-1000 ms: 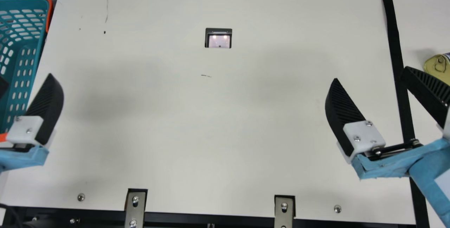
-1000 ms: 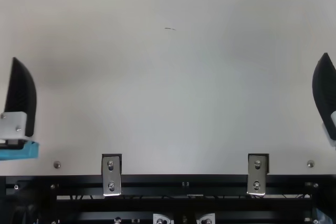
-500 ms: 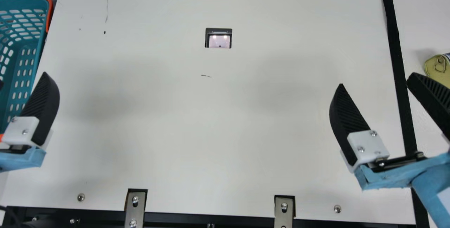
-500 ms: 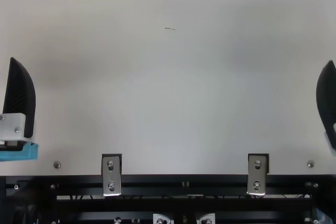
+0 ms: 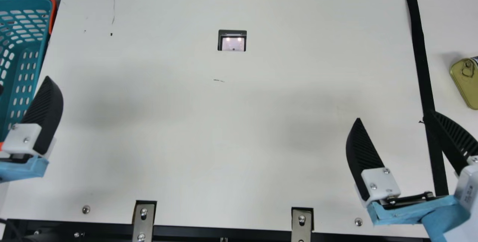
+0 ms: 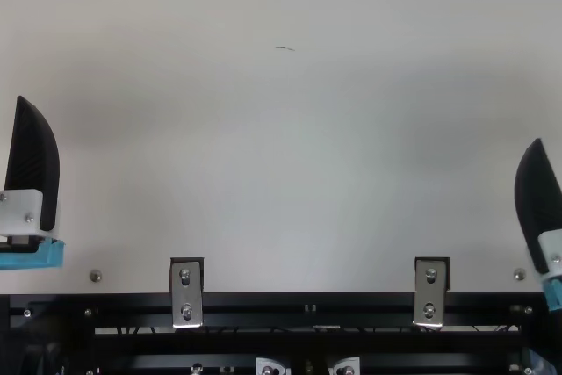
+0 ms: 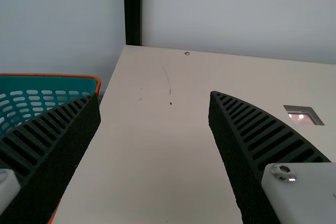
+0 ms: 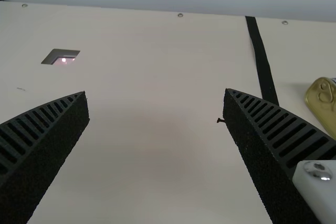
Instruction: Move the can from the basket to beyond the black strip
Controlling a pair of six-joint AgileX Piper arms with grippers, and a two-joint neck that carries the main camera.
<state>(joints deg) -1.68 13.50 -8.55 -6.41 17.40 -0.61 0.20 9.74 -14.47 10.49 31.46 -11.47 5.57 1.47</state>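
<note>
The gold can (image 5: 466, 81) lies on the table right of the black strip (image 5: 421, 55) at the main view's right edge; the right wrist view has the can (image 8: 323, 100) too, past the strip (image 8: 262, 61). My right gripper (image 5: 394, 115) stands open nearer the table's front edge, one finger over the strip, with nothing between its fingers (image 8: 47, 145). At the left, my left gripper (image 5: 24, 81) is open beside and partly over the teal basket (image 5: 28, 66). The left wrist view shows that gripper (image 7: 155, 98) wide apart and empty, the basket (image 7: 52, 85) past one finger.
A square cutout (image 5: 232, 40) is set in the table's middle toward the back. Metal brackets (image 5: 144, 219) and a black rail (image 5: 224, 230) run along the front edge. A black post (image 7: 133, 9) stands at the back corner.
My right gripper has moved back toward the table's front edge, leaving more of the can in view. My left gripper shifted slightly left, then stayed still. The can has not moved.
</note>
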